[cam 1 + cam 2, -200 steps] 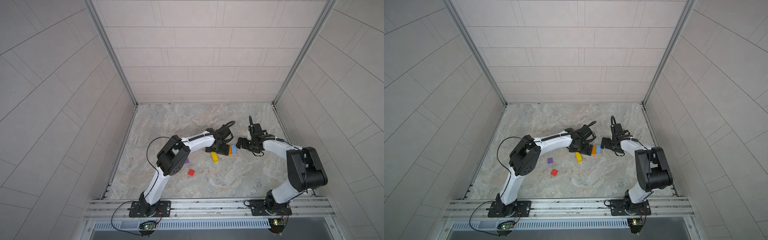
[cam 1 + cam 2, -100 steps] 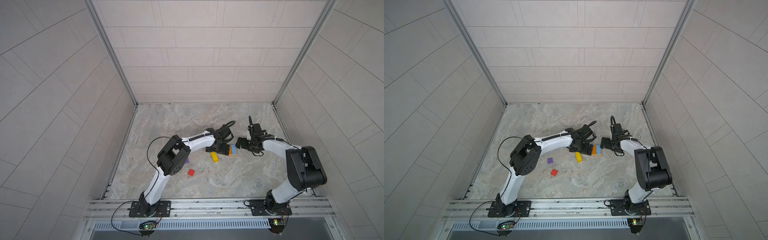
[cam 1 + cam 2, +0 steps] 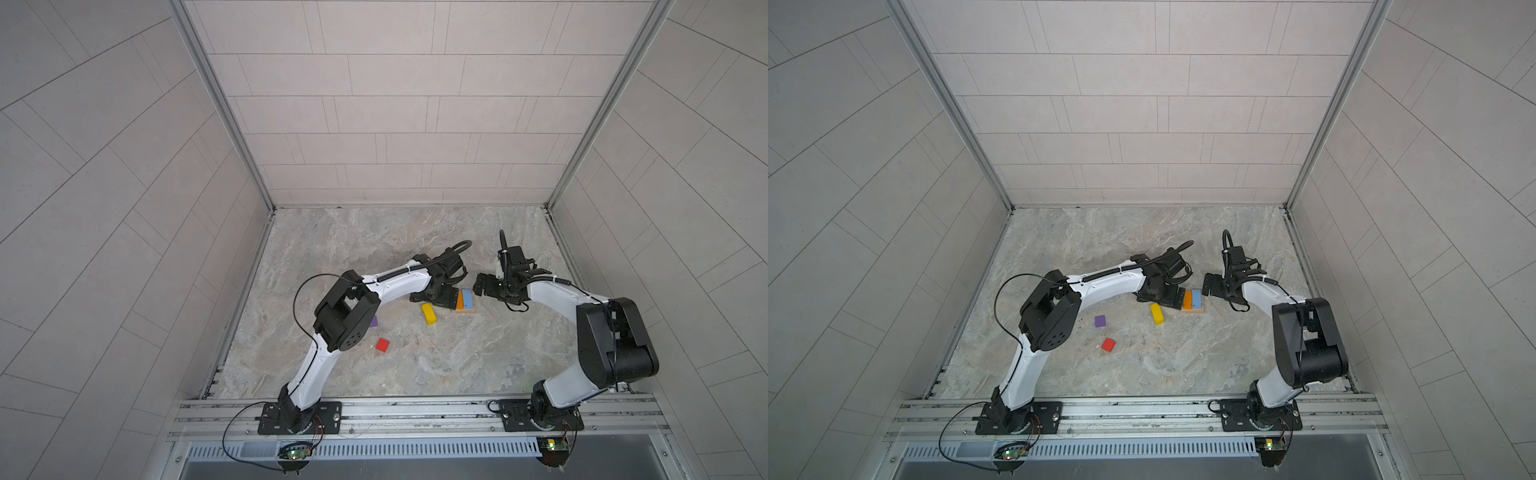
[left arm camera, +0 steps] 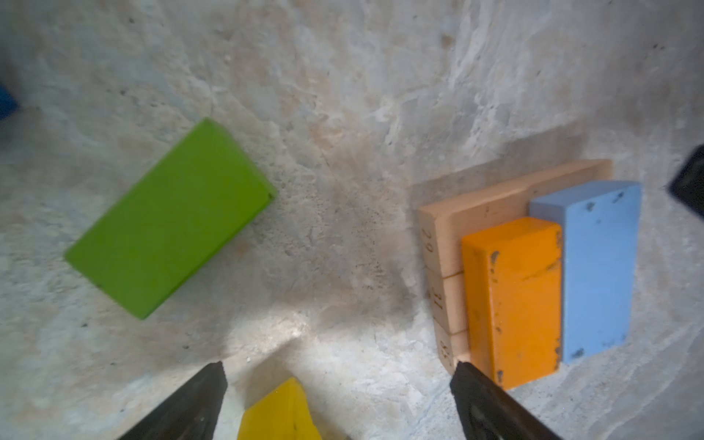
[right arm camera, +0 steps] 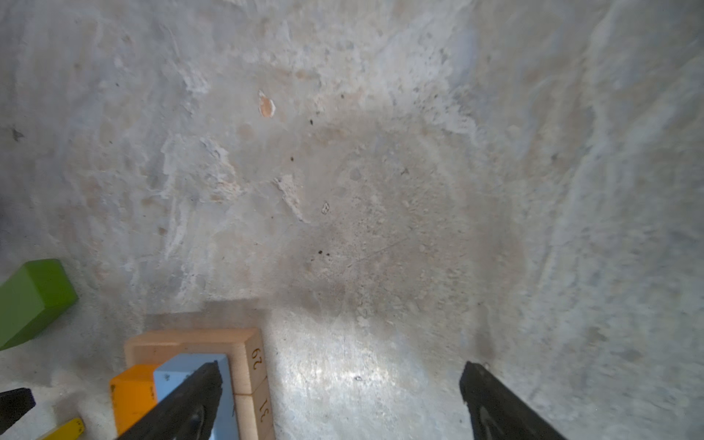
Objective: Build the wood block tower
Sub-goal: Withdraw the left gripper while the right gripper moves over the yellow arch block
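While left gripper (image 4: 339, 375) and right gripper (image 5: 341, 373) are standing open, holding nothing, wood block tower (image 3: 466, 300) is sitting between them: orange bar (image 4: 512, 301) and light-blue bar (image 4: 598, 266) lying on tan bars (image 4: 491, 205).

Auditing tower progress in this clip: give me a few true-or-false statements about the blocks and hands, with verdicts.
1. The orange bar and light-blue bar lie side by side on the tan bars. True.
2. The green bar is stacked on them. False: it lies apart on the tabletop.
3. The left hand is open and grips nothing. True.
4. The right hand holds the yellow bar. False: it is open and empty; the yellow bar lies on the tabletop.
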`<state>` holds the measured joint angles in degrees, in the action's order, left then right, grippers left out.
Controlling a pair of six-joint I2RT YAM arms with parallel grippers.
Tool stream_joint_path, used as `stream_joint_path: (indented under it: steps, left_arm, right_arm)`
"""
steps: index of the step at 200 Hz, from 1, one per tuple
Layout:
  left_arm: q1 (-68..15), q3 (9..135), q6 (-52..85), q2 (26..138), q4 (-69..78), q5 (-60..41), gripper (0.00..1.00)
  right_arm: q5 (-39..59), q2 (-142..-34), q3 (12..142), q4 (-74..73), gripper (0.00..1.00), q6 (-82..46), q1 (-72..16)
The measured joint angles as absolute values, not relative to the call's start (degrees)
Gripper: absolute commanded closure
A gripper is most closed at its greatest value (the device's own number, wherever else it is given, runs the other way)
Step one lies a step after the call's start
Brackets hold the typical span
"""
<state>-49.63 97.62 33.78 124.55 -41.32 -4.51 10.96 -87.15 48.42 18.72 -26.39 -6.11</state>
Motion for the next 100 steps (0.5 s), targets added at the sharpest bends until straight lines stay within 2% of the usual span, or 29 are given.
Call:
stream_joint_path:
  steps: [46,100]
  left_arm:
    - [-49.08,97.73,32.01,119.28,-44.29,-2.55,0.0]
    - [-46.7,92.42,28.73,106.56,-44.21,-2.76,0.0]
  right_arm:
    - [10.92,-78.65,49.82,23.18,0.01,-26.33,-6.17]
    - [11.2,-68.79,50.3,29.76,0.02,-26.15,-9.1]
